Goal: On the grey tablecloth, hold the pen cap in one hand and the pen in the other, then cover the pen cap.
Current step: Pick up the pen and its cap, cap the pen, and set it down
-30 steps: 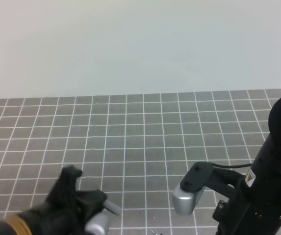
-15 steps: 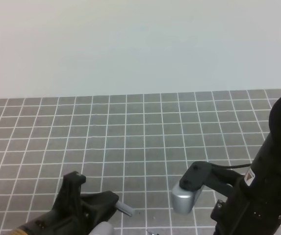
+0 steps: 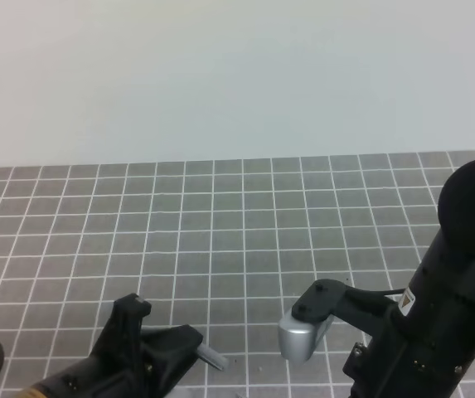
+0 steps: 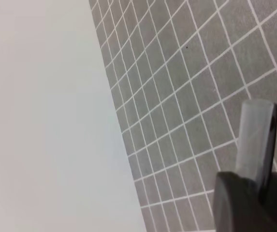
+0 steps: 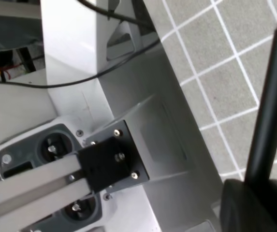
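Observation:
The pen cap point(image 4: 256, 142) is a short greyish tube with a black clip down one side. It sticks up from my left gripper point(image 4: 247, 193), which is shut on its lower end. In the exterior high view the pen cap point(image 3: 212, 358) pokes to the right out of my left gripper point(image 3: 179, 344), low over the grey tablecloth point(image 3: 237, 224). The pen point(image 5: 273, 96) is a slim black rod rising from my right gripper point(image 5: 254, 198), which is shut on it. The pen's tip is out of frame. From above, my right gripper is hidden below the frame edge.
My right arm point(image 3: 444, 307) and its silver camera housing point(image 3: 299, 336) fill the lower right. The right wrist view looks back at a white metal frame point(image 5: 70, 63) with cables and a bracket point(image 5: 111, 162). A pale wall point(image 3: 237, 75) rises behind the cloth's far edge.
My left gripper has shifted a little right and lower, with the cap now pointing right. My right arm and its camera housing have moved slightly left toward it.

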Robot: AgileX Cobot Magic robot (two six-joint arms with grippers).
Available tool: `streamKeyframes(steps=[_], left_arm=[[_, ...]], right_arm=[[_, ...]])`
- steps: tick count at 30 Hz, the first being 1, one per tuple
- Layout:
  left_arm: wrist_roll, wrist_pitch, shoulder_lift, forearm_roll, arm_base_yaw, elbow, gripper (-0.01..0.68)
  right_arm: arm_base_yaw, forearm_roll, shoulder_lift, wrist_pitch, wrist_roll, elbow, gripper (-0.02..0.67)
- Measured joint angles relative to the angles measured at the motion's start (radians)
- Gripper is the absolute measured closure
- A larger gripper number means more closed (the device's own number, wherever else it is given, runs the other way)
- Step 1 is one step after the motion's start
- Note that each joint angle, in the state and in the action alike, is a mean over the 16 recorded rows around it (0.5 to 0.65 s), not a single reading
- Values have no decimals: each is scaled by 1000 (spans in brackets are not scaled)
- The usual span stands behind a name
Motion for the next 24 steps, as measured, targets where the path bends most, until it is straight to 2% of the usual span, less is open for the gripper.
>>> streamKeyframes(steps=[24], left_arm=[[-21, 28, 0, 38, -87, 0, 594]], right_arm=[[0, -15, 4, -1, -5, 0, 652]])
